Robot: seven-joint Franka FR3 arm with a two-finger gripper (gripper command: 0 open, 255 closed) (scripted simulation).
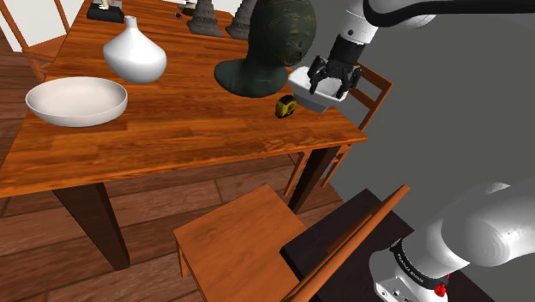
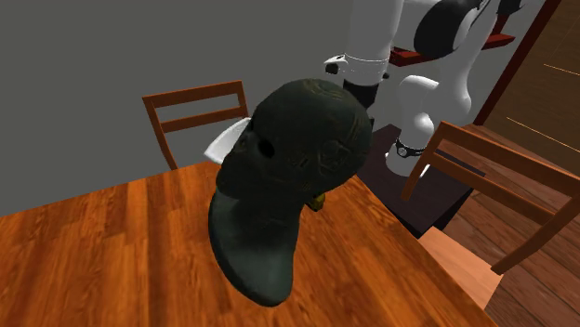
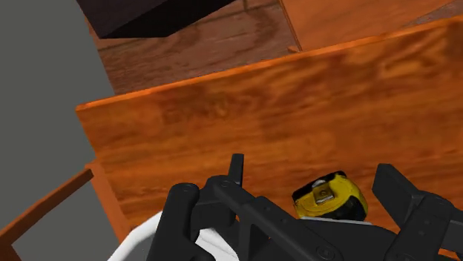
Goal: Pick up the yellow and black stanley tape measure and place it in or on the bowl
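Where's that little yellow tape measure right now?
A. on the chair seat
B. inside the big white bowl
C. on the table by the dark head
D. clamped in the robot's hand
C: the tape measure lies on the table beside the dark head, apart from the open hand.

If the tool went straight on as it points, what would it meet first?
Likely the tape measure, on the table between the open fingers of the tool; depth is unclear, so they may reach the table first.

Grey wall (image 1: 446,129), wood floor (image 1: 30,253), wooden table (image 1: 171,129) w/ chairs (image 1: 240,244).
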